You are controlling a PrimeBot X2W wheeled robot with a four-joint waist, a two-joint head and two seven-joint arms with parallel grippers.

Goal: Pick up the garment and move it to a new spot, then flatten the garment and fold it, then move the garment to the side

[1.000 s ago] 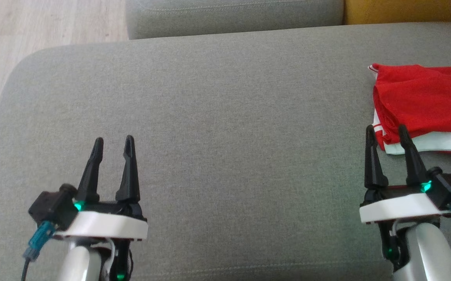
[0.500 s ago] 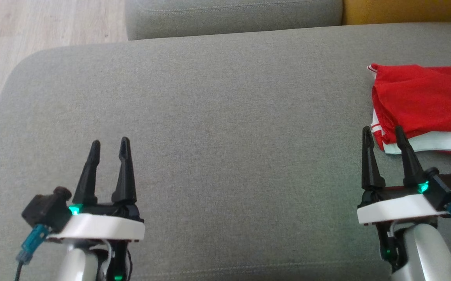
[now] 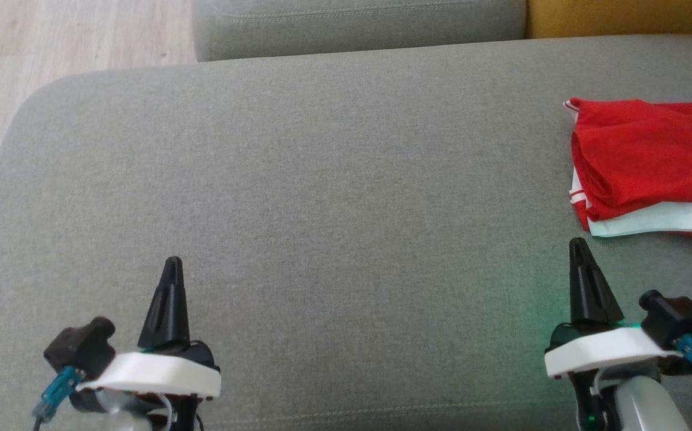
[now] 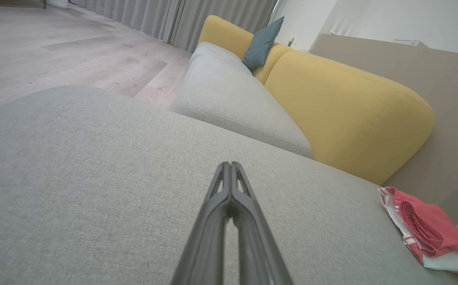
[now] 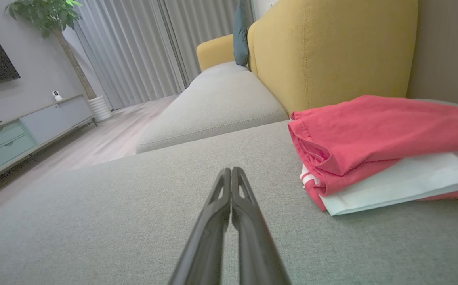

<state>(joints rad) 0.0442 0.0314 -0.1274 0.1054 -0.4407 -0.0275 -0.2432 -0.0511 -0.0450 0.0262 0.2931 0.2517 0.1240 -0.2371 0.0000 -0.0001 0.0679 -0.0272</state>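
Garment (image 3: 645, 155) beyond right claw (image 3: 578, 246) (apart)

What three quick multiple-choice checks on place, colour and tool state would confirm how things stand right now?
1. Where on the grey seat cushion does the garment lie?
A. At the robot's right side, beyond the right tool
B. In the middle, between both tools
C. At the left edge, by the floor

2. What colours is the garment?
A. Blue and yellow
B. Red with white
C. All black

3. How are the left tool and the right tool?
A. Both wide open
B. Right shut on the garment
C. Both shut, holding nothing

Answers:
1 A: the head view shows it to the right of and beyond the right tool, apart from it.
2 B: red cloth lies over a white layer.
3 C: both wrist views show the fingers pressed together over bare cushion.
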